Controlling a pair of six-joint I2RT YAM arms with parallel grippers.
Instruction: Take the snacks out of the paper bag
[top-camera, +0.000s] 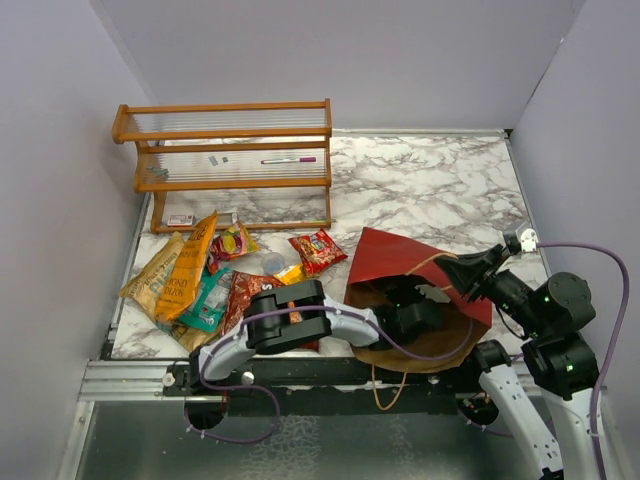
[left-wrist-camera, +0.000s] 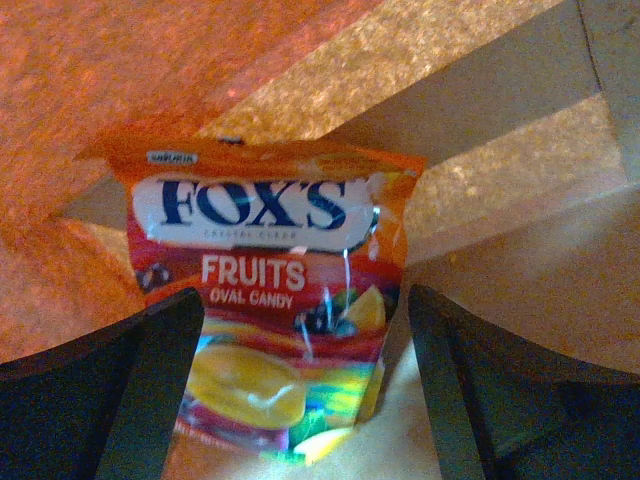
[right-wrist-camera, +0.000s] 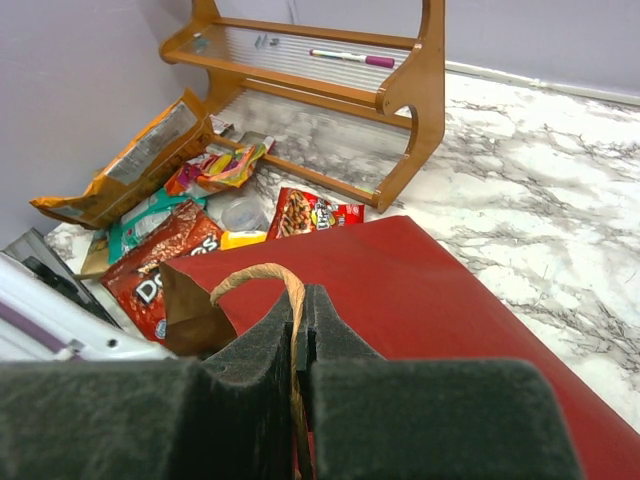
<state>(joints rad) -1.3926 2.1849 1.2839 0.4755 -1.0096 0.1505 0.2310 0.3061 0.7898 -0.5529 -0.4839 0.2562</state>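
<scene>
1. Paper bag (top-camera: 400, 262): we list it lying on the table (top-camera: 440, 180), mouth toward the arms.
2. Snacks (top-camera: 205, 275): most heaped at the left, outside the bag.
3. Left gripper (left-wrist-camera: 300, 380): inside the bag, jaws wide either side of item 5, apparently to grasp it.
4. Right gripper (right-wrist-camera: 300, 335): pinched on the loop handle (right-wrist-camera: 255, 275), we judge to hold the mouth open.
5. Fox's packet (left-wrist-camera: 275, 300): in the bag.

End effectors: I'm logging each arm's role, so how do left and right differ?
The left end effector stands open, straddling the Fox's candy packet; the right end effector is shut on the twisted handle. The left is inside the paper bag; the right is outside, above its red side. Both work on the same bag.
</scene>
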